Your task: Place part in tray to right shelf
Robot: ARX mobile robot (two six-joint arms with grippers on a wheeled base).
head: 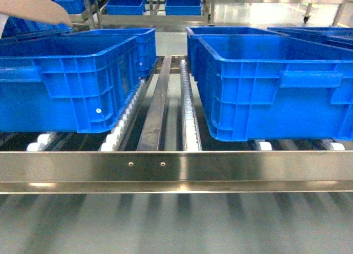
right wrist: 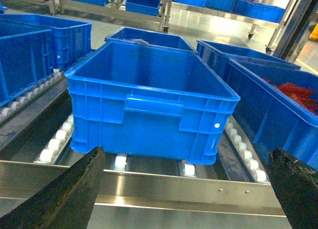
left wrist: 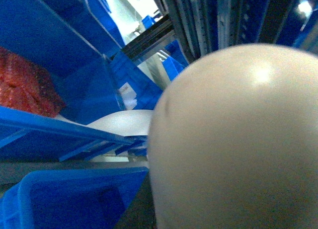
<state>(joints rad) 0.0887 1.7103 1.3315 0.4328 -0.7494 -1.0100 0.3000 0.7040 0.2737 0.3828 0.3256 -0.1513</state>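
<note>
The part (left wrist: 233,139), cream-beige and rounded, sits right against the left wrist camera and fills the right half of that view. It hides my left gripper's fingers. The part also shows in the head view. The right shelf (head: 176,166) is a steel rack with a shiny front rail (right wrist: 164,189) and white roller tracks (head: 189,111). My right gripper (right wrist: 184,199) hovers just in front of that rail, open. Its black fingers (right wrist: 59,194) stand far apart with nothing between them. Neither gripper appears in the head view.
Two big blue crates (head: 66,83) (head: 276,83) stand on the shelf with a roller lane between them. An empty blue crate (right wrist: 149,100) faces my right gripper; a neighbouring crate holds red material (right wrist: 298,95). The part reaches in at top left.
</note>
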